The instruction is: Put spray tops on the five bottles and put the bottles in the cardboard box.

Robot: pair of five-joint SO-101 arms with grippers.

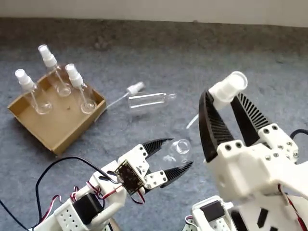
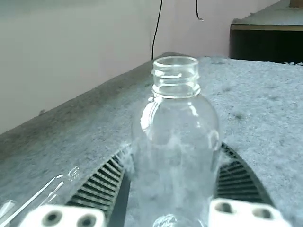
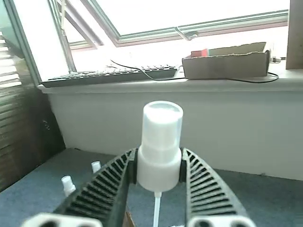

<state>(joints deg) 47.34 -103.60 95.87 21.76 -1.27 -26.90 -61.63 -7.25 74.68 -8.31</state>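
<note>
Left gripper (image 1: 180, 152) pinches the open bottle (image 2: 177, 156) at lower centre of the high view. Its base is cut off in the wrist view, mouth pointing up. Right gripper (image 1: 222, 96), at right, clamps the spray top (image 3: 161, 137): cap up, tube straight down.

Soft daylight; window (image 3: 189, 14) blown out white; faint shadows on carpet (image 1: 144, 62); glints on bottle (image 2: 175, 142).

White arms (image 1: 250, 163) carry black ribbed fingers (image 1: 210, 126) and red-black cables (image 1: 72, 158).
</note>
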